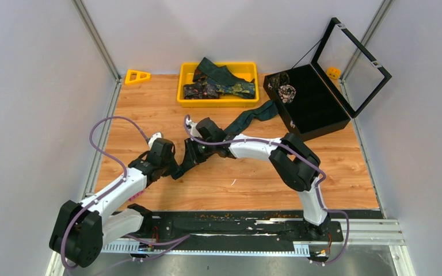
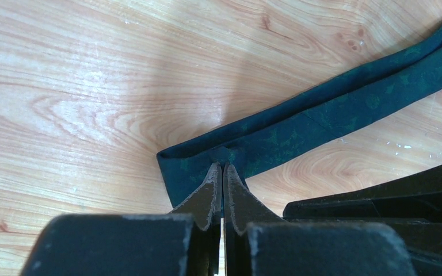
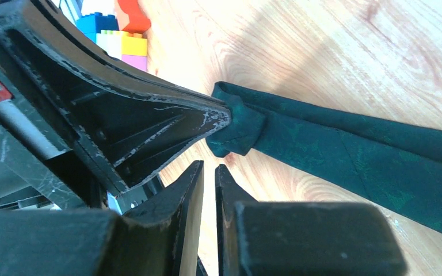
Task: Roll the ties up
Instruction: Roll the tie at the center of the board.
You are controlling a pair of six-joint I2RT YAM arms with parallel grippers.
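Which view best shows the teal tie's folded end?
Right wrist: folded end of the dark teal fabric tie up close, pinched by the left hand. Left wrist: fingers partly cover it. Top external: only a tiny strip.

Robotics lab test cell — grey panel walls [image 1: 29,86], alu. frame posts [image 1: 96,40], wood-top bench [image 1: 345,172].
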